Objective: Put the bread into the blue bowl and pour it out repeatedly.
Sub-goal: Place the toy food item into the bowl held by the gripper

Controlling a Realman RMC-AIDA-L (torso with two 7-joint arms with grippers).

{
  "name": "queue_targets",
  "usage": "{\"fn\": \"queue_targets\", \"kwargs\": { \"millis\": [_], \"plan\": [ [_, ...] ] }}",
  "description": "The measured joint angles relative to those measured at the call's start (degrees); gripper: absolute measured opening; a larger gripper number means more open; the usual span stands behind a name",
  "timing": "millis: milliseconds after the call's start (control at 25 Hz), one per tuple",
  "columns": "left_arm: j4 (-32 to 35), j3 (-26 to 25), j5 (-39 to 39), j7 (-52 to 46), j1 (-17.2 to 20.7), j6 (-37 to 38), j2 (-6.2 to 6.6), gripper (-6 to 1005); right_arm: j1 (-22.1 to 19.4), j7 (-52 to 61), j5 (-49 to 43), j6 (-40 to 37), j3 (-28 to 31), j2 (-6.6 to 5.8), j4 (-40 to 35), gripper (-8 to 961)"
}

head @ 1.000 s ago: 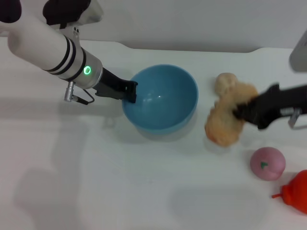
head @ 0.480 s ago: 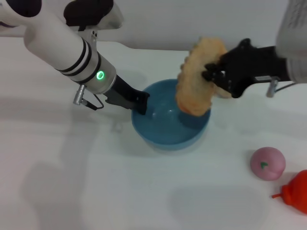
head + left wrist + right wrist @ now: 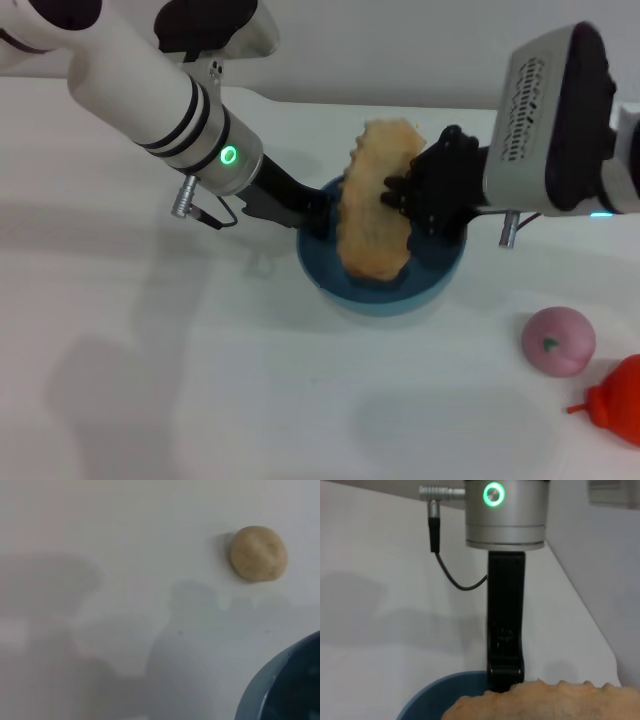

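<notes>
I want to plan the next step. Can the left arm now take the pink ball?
Probably not: the left gripper is shut on the blue bowl rim, and the pink ball lies beyond the bowl, on the right gripper side.

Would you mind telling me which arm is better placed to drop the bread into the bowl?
The right: its end effector grips the bread above the blue bowl, while the left end effector holds the rim.

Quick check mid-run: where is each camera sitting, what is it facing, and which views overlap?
Head: above, looking down at both arms; right hand holds the bread over the blue bowl.
Left wrist: faces the table, a round bun, the bowl's rim; no arm shows.
Right wrist: faces the left hand on the rim.
All share the bowl.
</notes>
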Motion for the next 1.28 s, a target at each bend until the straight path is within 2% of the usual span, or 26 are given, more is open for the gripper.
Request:
{"fn": "queue_targets", "kwargs": {
  "millis": [240,440,640,840,960,1080,1280],
  "plan": [
    [0.0,0.3,-0.15,-0.2,-0.22,0.18,0.11,-2,-0.12,4.09,-0.84,0.41,0.36,-0.02,-0.27,80],
    [-0.21,0.31,0.23,-0.24,-0.23,1.07,0.15,-2,-2.13,5.02,-0.85,1.57,1.89,0.08,-2.61,106],
    [-0.31,0.31,0.31,-0.25,-0.23,1.72,0.24,-2,-4.14,5.53,-0.44,3.75,3.65,0.45,-3.73,346],
    [-0.36,0.99,0.47,-0.22,-0.32,5.48,0.26,-2,-9.29,8.71,6.93,12.69,7.18,0.55,-5.88,443],
    [-0.48,4.76,0.3,-0.05,-0.29,11.23,0.06,-2,-12.13,8.77,16.23,15.37,12.52,0.42,-4.32,501],
    [-0.03,11.25,0.3,-0.09,-0.49,18.05,-0.03,-2,-15.0,8.46,26.35,17.01,16.97,0.25,-0.71,559],
    [-0.3,19.43,0.48,0.13,-1.02,30.55,-0.14,-2,-19.97,5.99,36.86,16.93,22.49,0.24,3.79,584]
  ]
}}
